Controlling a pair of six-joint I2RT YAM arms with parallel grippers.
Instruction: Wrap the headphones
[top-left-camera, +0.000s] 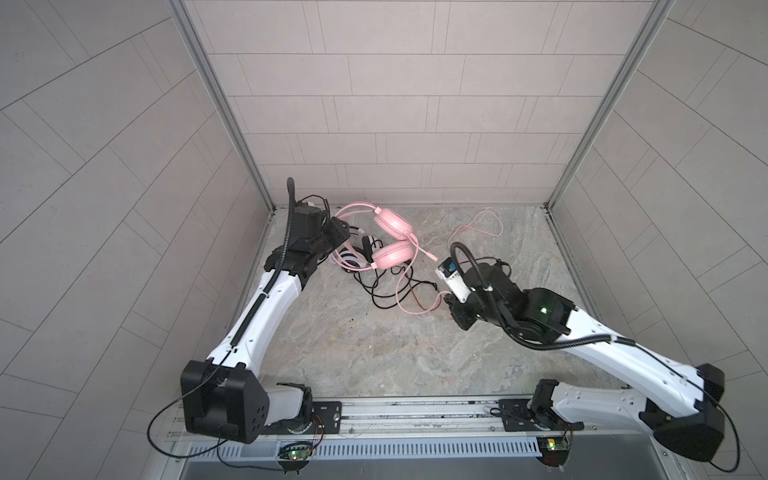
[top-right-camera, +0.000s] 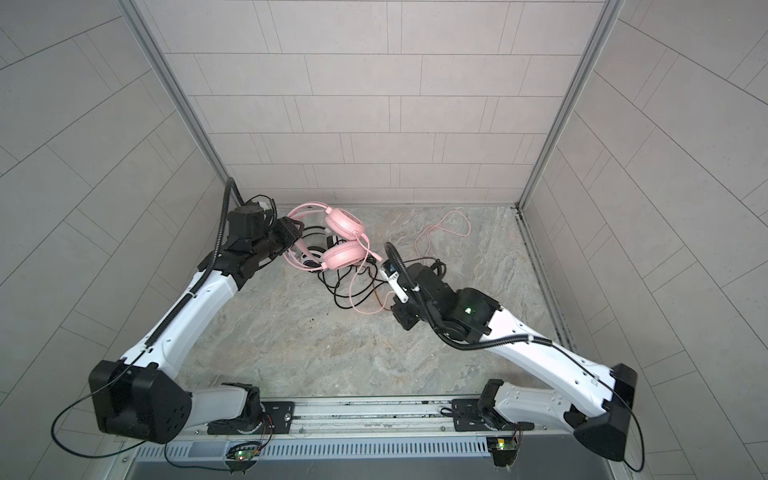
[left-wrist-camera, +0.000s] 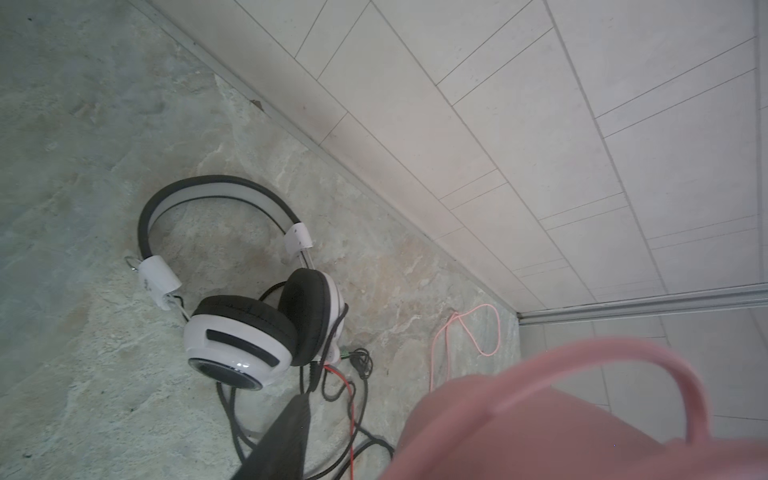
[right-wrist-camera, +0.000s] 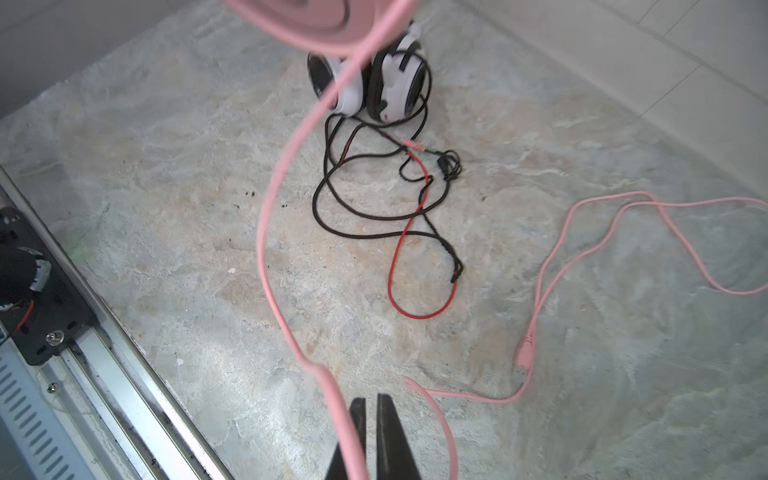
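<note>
Holding pink headset (top-left-camera: 392, 222) lifted near tabletop's (top-left-camera: 374, 353) far-left corner: your left end effector (top-left-camera: 340, 227) grips its headband (top-left-camera: 353, 205) | right end effector (right-wrist-camera: 373, 411) pinched on pink cable (right-wrist-camera: 270, 216) | step: likely cable pickup | next: you wind it round the headband, keeping slack.

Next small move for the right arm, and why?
Probably swing the right gripper toward the pink headset to start a loop: it appears shut on the pink cable, the left gripper holds that headset up by its band, and slack lies loose.
</note>
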